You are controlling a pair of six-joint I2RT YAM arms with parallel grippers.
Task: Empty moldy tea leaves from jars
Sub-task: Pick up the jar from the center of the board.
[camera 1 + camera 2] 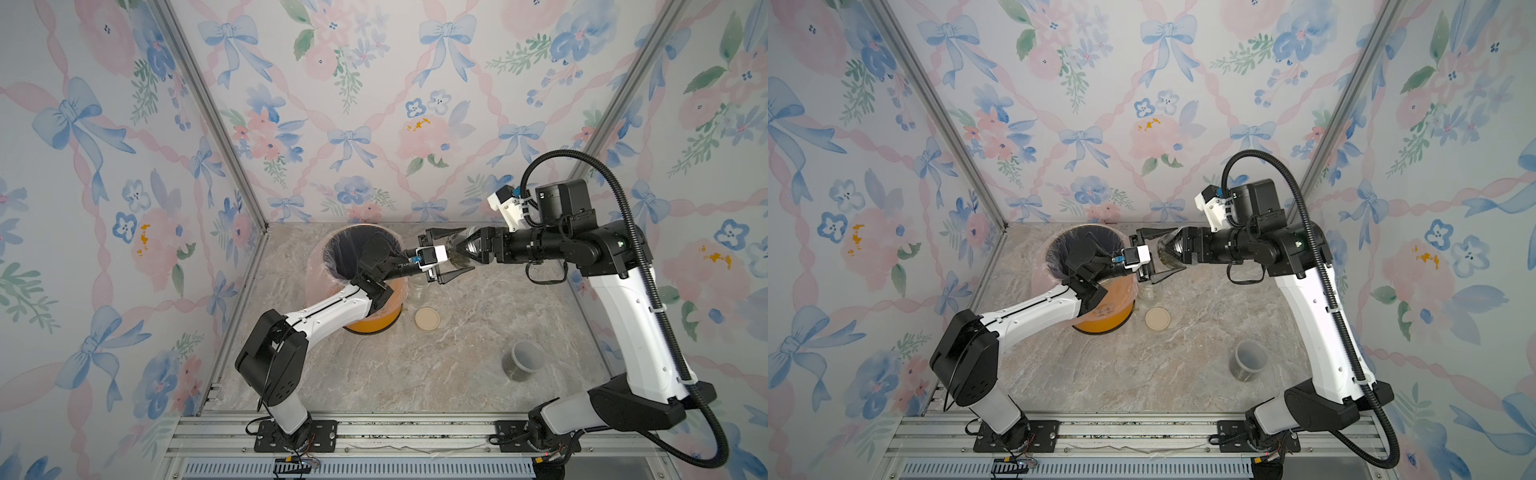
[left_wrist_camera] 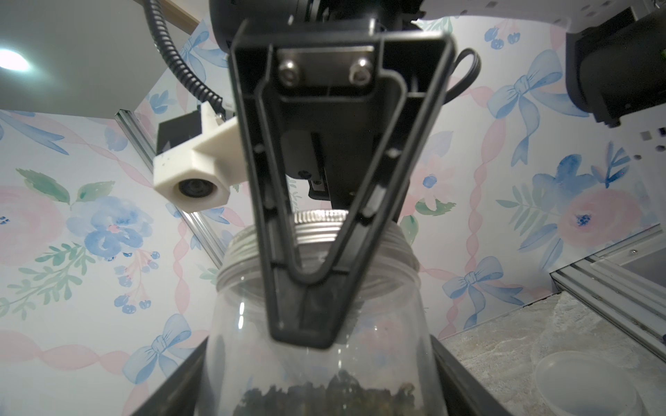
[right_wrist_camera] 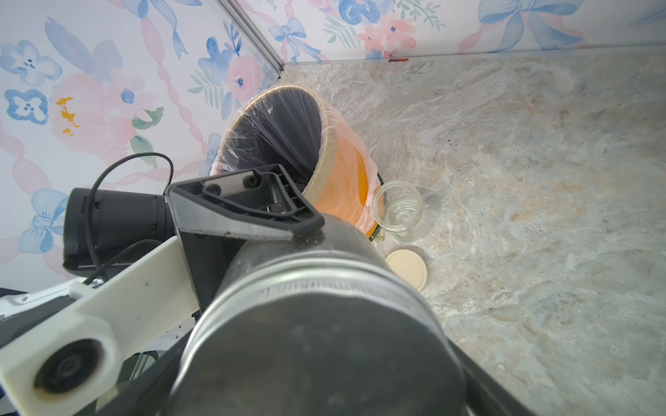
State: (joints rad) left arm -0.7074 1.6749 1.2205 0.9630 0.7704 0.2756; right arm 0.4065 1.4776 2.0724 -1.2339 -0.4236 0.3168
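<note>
Left gripper [image 1: 468, 248] and right gripper [image 1: 458, 249] meet tip to tip above the table [image 1: 457, 374]. The raised jar [image 2: 245, 324] lies between them, with tea leaves [image 2: 324, 396] inside and its lid [image 2: 317, 218] toward the right gripper. Bin [image 1: 329, 245]: left of the left gripper. Empty jar [image 1: 419, 289]: below the left gripper, apparently touching the bin. Loose lid [image 1: 427, 318]: just in front. Open grey cup [image 1: 523, 360]: well apart, forward-right.

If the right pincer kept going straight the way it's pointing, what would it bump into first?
The right pincer would meet the jar's silver lid, which sits right between its fingers; the jar itself lies just behind.
</note>
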